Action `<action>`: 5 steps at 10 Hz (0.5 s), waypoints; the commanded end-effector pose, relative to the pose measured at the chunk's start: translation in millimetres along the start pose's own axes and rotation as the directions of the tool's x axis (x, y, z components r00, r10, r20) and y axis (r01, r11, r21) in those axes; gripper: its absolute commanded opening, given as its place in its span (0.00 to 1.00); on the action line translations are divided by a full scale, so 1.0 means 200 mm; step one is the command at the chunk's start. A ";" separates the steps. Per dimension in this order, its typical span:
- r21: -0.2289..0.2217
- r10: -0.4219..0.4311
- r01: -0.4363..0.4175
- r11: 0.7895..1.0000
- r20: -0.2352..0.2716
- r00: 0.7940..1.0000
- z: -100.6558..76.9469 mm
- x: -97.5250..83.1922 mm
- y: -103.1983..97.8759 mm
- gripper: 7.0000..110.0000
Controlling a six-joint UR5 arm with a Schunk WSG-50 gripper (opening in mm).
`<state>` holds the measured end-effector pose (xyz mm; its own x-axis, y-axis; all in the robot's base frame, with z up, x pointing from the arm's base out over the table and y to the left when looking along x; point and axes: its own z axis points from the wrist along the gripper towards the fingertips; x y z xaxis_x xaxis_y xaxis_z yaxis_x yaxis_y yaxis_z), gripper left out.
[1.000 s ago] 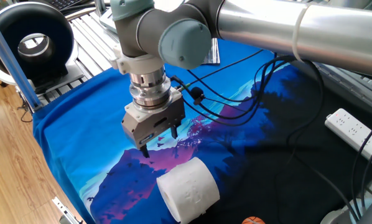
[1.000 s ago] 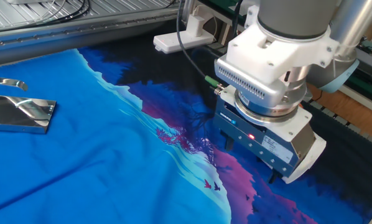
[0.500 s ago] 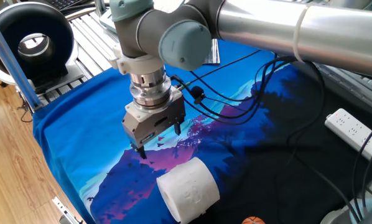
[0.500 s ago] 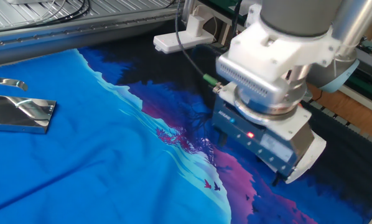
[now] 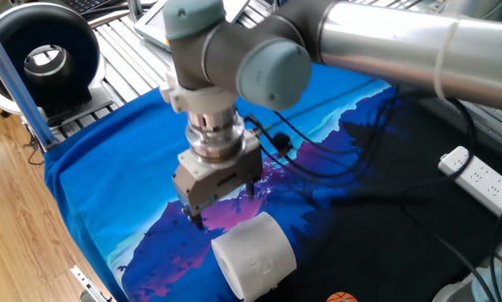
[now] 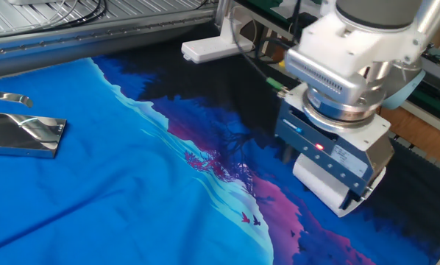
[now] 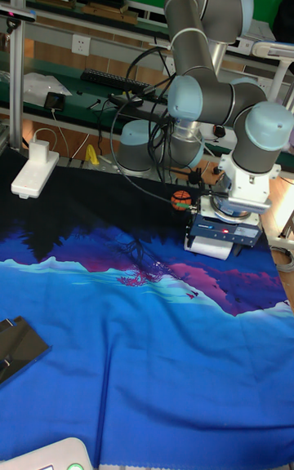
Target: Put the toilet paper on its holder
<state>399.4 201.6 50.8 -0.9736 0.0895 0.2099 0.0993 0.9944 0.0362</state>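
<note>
One fixed view shows you a blue mountain-print cloth [image 5: 100, 168] over the table, wood floor at its left. The toilet paper [image 5: 253, 252] lies on its side near the front edge; the gripper [image 5: 222, 204] hangs just above it, jaws spread. The holder [image 6: 23, 135] sits well apart.

Plump white roll of embossed tissue, the toilet paper [image 5: 253, 256]: lies on its side on the blue-and-purple printed cloth [image 5: 100, 176], near the cloth's front edge in one fixed view. In the other fixed view only part of the roll [image 6: 319, 180] shows, low and mostly hidden. Small shiny silver metal holder [image 6: 23, 135] with flat rectangular base: sits flat on the blue part of the cloth, well apart from the roll, nothing on it.
</note>
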 end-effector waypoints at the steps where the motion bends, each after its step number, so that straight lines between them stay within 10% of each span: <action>1: 0.015 0.042 -0.042 0.999 -0.023 0.999 0.05 0.08 -0.03 1.00; 5: 0.008 0.037 -0.037 0.999 -0.029 0.999 0.04 0.10 -0.02 1.00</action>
<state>383.2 197.6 45.8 -0.9667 0.1165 0.2278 0.1224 0.9924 0.0119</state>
